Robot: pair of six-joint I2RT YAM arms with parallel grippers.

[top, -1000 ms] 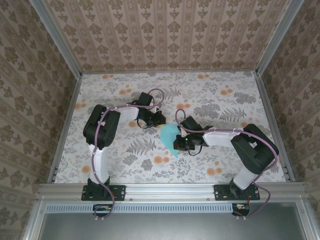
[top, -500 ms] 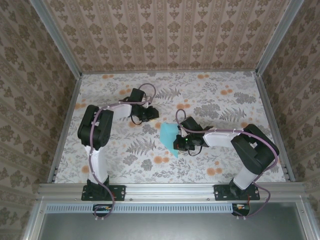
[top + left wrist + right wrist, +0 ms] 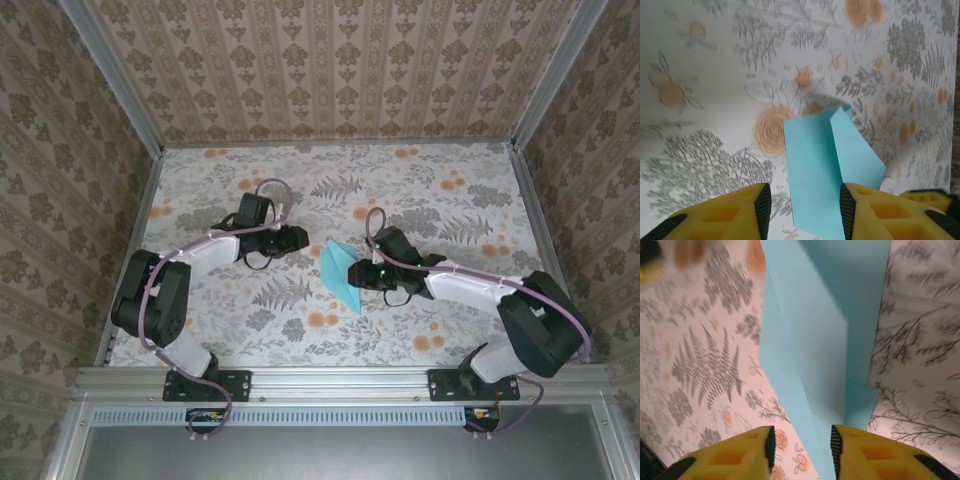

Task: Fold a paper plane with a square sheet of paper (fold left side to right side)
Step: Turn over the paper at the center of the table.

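— Step in hand?

— Bringing the left side over onto the right along the centre crease, by the look of it. Nearest first: paper plane (image 3: 337, 276), part-folded, lying mid-table on the floral table cover (image 3: 450, 200) between the two arms.

— Grippers?

— Right gripper (image 3: 354, 276) at the paper's right edge, jaws parted, gripping nothing. From the right wrist, blue paper visible through the gap between the yellow fingers (image 3: 769, 446), with no pad seen pressing on it; touching or not, impossible to say. Farther back, left gripper (image 3: 303, 237) off the far-left corner, near but apart, jaws likewise parted and empty.

— Doing it well?

— Pin the right half flat first, low down near the tip. Slip one left finger under the left edge, lift rather than push, and sweep across to the right. Match edge to edge before pressing. Then rub along the crease from the tip to the wide end. Go slowly: thin paper, likely to slide on the cover or buckle under a sideways shove.

— Heading?

— Long axis running near to far with a slight lean. Sharp tip toward the near edge and a little right, wide end far and a little left. One panel apparently lifted off the table along the crease; how steeply, hard to tell.
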